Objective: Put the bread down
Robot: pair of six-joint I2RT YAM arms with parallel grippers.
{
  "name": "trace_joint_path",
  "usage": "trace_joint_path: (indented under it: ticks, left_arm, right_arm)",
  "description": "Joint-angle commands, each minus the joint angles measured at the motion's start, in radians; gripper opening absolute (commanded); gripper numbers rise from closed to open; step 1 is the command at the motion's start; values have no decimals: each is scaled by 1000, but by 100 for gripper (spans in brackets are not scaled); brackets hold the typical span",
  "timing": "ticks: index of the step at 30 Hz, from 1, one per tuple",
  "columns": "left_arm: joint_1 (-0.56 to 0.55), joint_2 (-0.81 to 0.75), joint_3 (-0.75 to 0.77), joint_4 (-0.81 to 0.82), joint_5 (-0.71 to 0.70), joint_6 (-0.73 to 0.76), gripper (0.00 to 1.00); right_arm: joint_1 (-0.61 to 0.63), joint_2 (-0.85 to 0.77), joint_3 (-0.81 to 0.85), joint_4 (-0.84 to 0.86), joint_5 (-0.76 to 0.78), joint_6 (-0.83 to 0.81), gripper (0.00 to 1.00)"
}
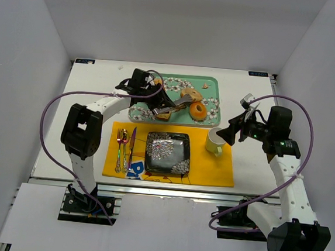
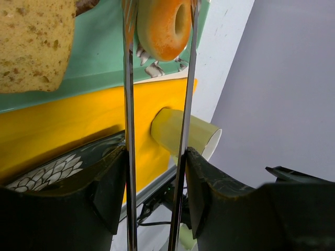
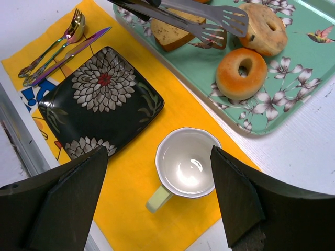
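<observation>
Presently the bread slice [image 3: 170, 32], brown and speckled, lies on the teal floral tray [image 3: 309, 68] at the upper centre of the right-wrist view, with an orange bagel [image 3: 230, 78] and a paler bagel [image 3: 275, 34] to its right. Left gripper [image 2: 156, 154]: jaws pinching the two arms of metal tongs [image 3: 230, 18], whose slotted tips stand parted beyond the slice, by the bagels, and appear to carry nothing; whether they touch it cannot be told. Right gripper [image 3: 158, 151]: jaws spread wide, empty, above the cup [image 3: 187, 162] at lower centre. Black flowered plate [image 3: 104, 99], bare, sits on the yellow placemat [image 3: 178, 120] left of the cup, on the white bench [image 1: 88, 95]; it is probably the destination. Judged handling: the slice is light, soft and crumbly, and would dent or tear under a hard squeeze. It is best taken across its flat faces near the middle, with gentle pressure, and carried level.
</observation>
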Motion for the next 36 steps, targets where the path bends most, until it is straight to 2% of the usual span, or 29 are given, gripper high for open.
trace_joint_path:
  ticks: [1,9,11,15,22,27,31,36]
  left_arm:
    - [-4,5,26,59,29,-31,56]
    - [0,13,-2,108,27,-72,50]
    - [0,18,-16,134,27,-87,45]
    - [2,15,-29,166,30,-109,20]
    - [3,-42,-36,212,35,-101,2]
    - [5,-143,-52,255,65,-91,0]
    - [5,-295,-100,131,93,0,0]
    - [5,-527,-287,4,139,77,0]
  right_arm:
    - [-4,-23,-12,40,-21,2,84]
    - [-33,-28,-19,40,-28,2,84]
    - [-33,-28,-17,41,-30,2,84]
    - [-35,-31,-19,40,-30,1,84]
    - [-35,-40,-23,38,-39,2,85]
    - [-35,-45,-22,33,-41,-1,85]
    - [-35,-45,-20,32,-42,-4,85]
    - [-35,-39,-20,30,-51,-5,85]
